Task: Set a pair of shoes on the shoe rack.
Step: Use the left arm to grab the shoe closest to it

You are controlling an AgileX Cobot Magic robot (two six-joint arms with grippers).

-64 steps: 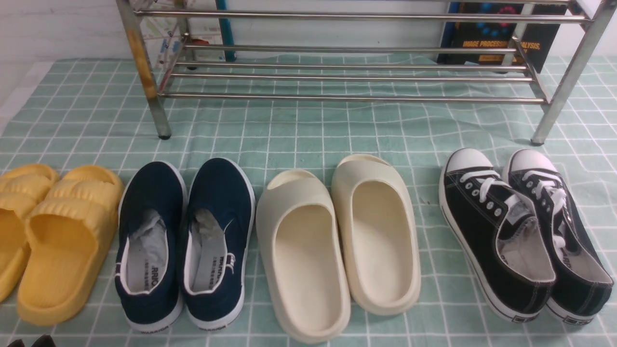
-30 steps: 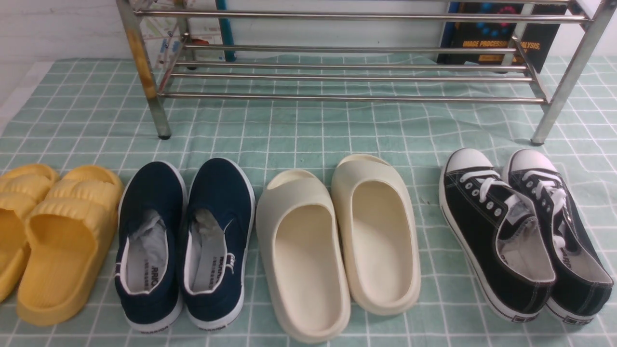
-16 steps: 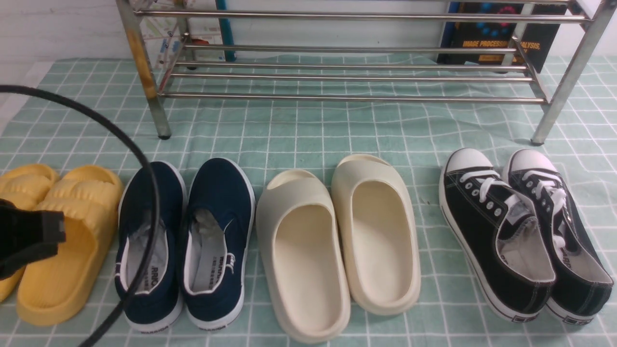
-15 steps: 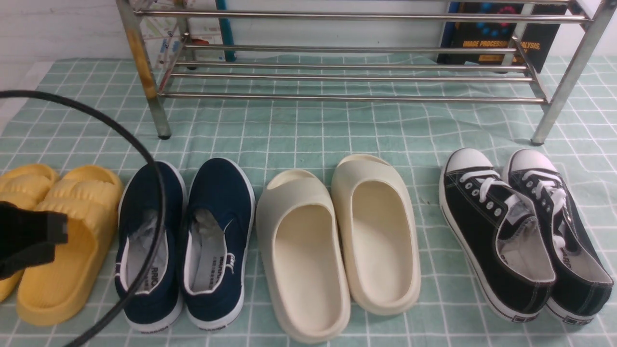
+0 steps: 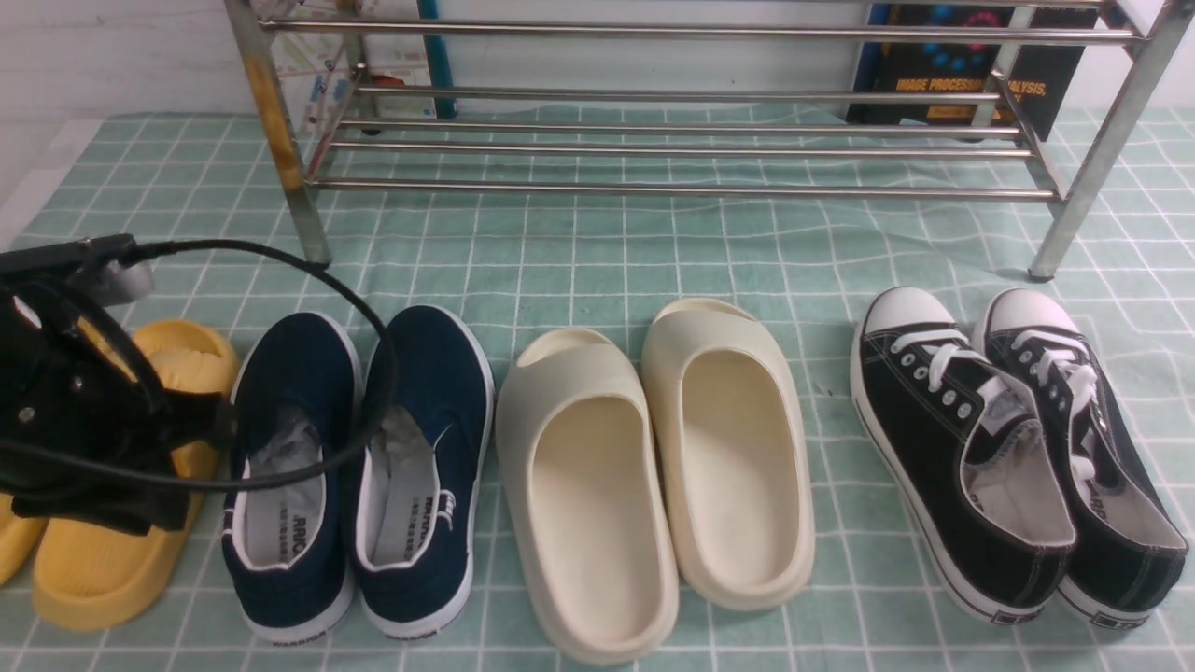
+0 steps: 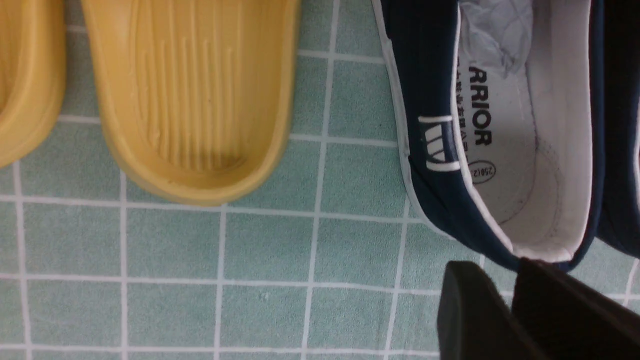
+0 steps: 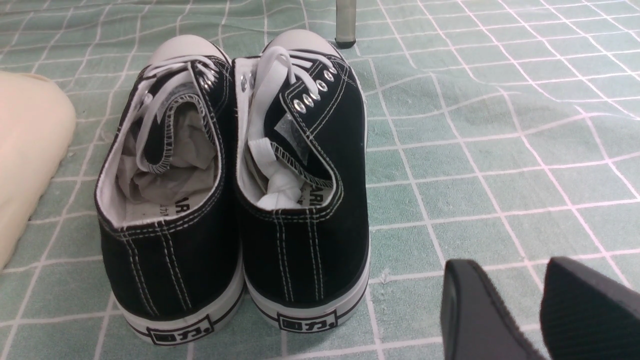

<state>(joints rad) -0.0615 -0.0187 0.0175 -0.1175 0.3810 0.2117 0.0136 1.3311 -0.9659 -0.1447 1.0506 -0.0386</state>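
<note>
The pair of shoes, navy slip-ons with white soles, stands side by side on the checked cloth: left shoe, right shoe. The silver shoe rack stands behind them with bare shelves. My left arm hangs over the yellow slides, just left of the navy pair. In the left wrist view my left gripper is slightly open and holds nothing, just behind the heel of the left navy shoe. My right gripper is open and empty, beside the black sneakers.
Yellow slides lie under the left arm. Cream slides stand in the middle and black lace-up sneakers on the right. The arm's black cable loops over the navy shoes. A book leans behind the rack.
My left arm has come in from the left edge and now hangs over the yellow slides, nearer the navy shoes. Its cable loop now looks tighter. No shoe has moved.
</note>
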